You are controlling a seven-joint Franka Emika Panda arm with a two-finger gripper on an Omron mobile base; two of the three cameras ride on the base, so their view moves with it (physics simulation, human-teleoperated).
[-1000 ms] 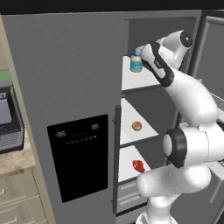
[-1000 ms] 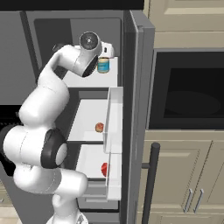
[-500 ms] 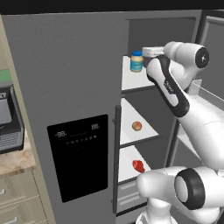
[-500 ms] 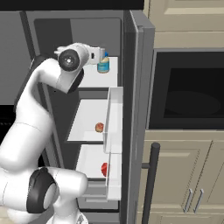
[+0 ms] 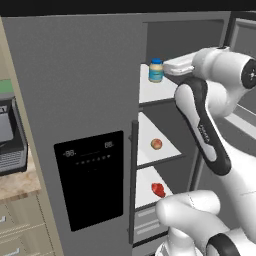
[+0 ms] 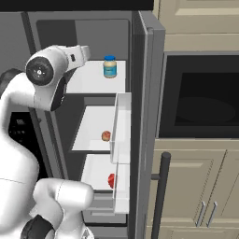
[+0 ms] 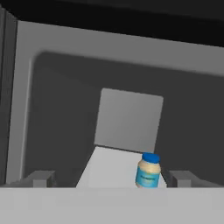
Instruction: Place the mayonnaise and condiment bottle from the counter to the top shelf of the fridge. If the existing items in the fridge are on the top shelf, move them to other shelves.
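Observation:
The mayonnaise [image 5: 156, 70] is a pale jar with a blue lid and blue label, standing upright on the fridge's top shelf [image 5: 160, 90]. It also stands out in the right base view as the mayonnaise [image 6: 110, 66], and in the hand view as the mayonnaise [image 7: 148, 170], a short way ahead. My gripper [image 7: 112, 180] is open, its fingertips [image 7: 41, 178] spread wide with nothing between them. The hand [image 5: 176, 65] hovers at the top shelf's front, just right of the jar and apart from it. The condiment bottle is out of view.
A round peach-coloured fruit [image 5: 156, 144] lies on the middle shelf and a red item [image 5: 158, 189] on the lower shelf. The open fridge door [image 6: 147, 116] stands right of the shelves, with a wall oven [image 6: 200, 98] beyond. A counter appliance [image 5: 10, 145] sits far left.
The hand has drawn back from the jar towards the shelf's front and the arm's elbow has swung over. The mayonnaise stays where it stood on the top shelf.

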